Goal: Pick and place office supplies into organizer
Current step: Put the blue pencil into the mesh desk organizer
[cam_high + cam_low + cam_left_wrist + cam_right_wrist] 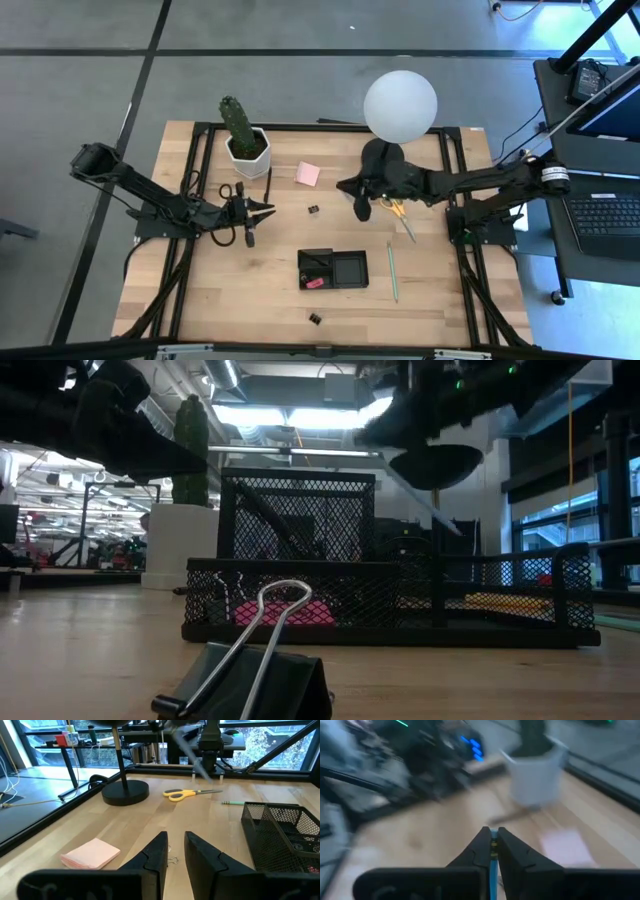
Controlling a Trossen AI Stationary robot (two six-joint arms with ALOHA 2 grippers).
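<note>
The black mesh organizer (350,270) stands on the near middle of the table with a pink eraser (314,283) inside. Yellow-handled scissors (400,212), a green pencil (392,270), a pink sticky pad (307,174), a black pen (268,185) and two binder clips (313,210) (315,318) lie flat on the wood. My right gripper (358,207) hangs above the table beside the scissors, shut on a thin pen-like stick (192,757). My left gripper (262,210) is raised near the cactus pot, open by a narrow gap (176,851) and holding nothing. My right gripper pinches the thin stick (493,847) between its two fingers. The stick (430,505) is lifted clear of the table and slants down below the gripper. Which part of its length the fingers have, I cannot tell.
A potted cactus (240,125) stands at the far left of the table. The white globe lamp (400,100) rises from a round black base (125,792) at the far middle, close behind my right gripper. Bare wood lies near and left of the organizer.
</note>
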